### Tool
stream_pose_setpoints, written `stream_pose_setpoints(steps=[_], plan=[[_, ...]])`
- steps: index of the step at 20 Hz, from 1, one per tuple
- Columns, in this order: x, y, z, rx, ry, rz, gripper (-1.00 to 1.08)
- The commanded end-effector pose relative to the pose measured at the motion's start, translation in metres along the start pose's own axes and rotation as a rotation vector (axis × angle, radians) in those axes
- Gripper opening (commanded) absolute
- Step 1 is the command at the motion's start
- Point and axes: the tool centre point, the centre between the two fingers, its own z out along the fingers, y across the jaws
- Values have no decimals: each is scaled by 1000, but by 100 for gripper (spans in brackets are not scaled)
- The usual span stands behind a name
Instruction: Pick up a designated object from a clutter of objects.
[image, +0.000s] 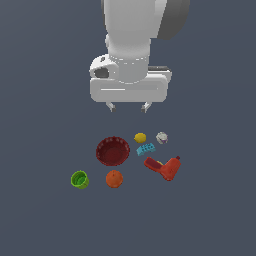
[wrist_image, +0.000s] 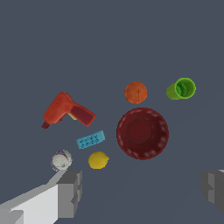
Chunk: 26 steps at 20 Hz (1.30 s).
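The designated object is a small orange ball (image: 114, 178) (wrist_image: 135, 92) resting on the grey floor beside the dark red fluted bowl (image: 113, 151) (wrist_image: 142, 133). Around it lies the clutter of objects: a green cup (image: 79, 179) (wrist_image: 182, 89), a yellow lemon (image: 140, 137) (wrist_image: 98, 160), a blue studded brick (image: 146, 149) (wrist_image: 90, 140), a red drill (image: 164, 167) (wrist_image: 65, 110) and a whitish ball (image: 161, 138) (wrist_image: 61, 160). My gripper (image: 128, 106) hangs high above the pile, open and empty, its fingers (wrist_image: 70, 193) wide apart.
Plain dark grey floor surrounds the cluster on all sides. The bowl sits directly behind the orange ball and left of the lemon in the exterior view, with the cup just off to the exterior view's left of the orange ball.
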Motion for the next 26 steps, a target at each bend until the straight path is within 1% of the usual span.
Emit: stream_pose_setpoints(steps=[1, 4, 9, 12, 19, 26], plan=[[0, 0, 0, 0, 0, 0, 100], [1, -1, -3, 5, 5, 5, 100], [4, -6, -16, 26, 25, 24, 100], [4, -6, -18, 28, 27, 24, 100], [9, -5, -12, 30, 23, 58, 100], [23, 0, 7, 37, 15, 165, 100]])
